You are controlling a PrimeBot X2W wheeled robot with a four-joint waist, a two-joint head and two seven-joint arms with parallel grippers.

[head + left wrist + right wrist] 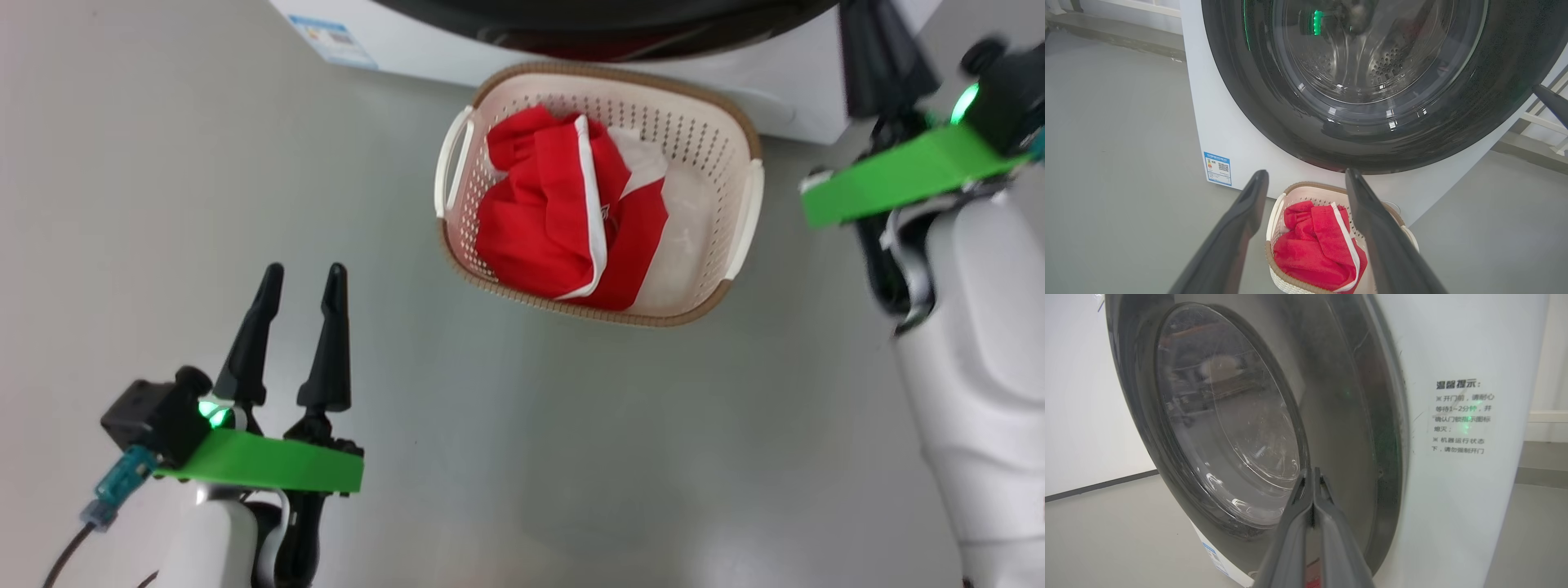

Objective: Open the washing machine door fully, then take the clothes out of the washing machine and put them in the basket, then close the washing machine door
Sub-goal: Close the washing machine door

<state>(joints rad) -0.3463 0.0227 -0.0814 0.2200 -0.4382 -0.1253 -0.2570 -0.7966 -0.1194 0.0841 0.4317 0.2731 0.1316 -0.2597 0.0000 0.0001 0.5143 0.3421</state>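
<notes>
The left claw (304, 273) hangs spread and empty over the grey floor (122, 204). Ahead of it and to its right stands the basket (739, 122), just before the washing machine (784, 102), with the clothes (555, 220) bunched inside. The right claw (1312, 479) has its fingers pressed together, pinching nothing, with its tips at the black rim of the washing machine door (1229, 416), which lies flat against the machine's front

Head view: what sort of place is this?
Likely a laundry corner or test room: a white front-loading washing machine, a basket holding red clothes, and a smooth grey floor.
</notes>
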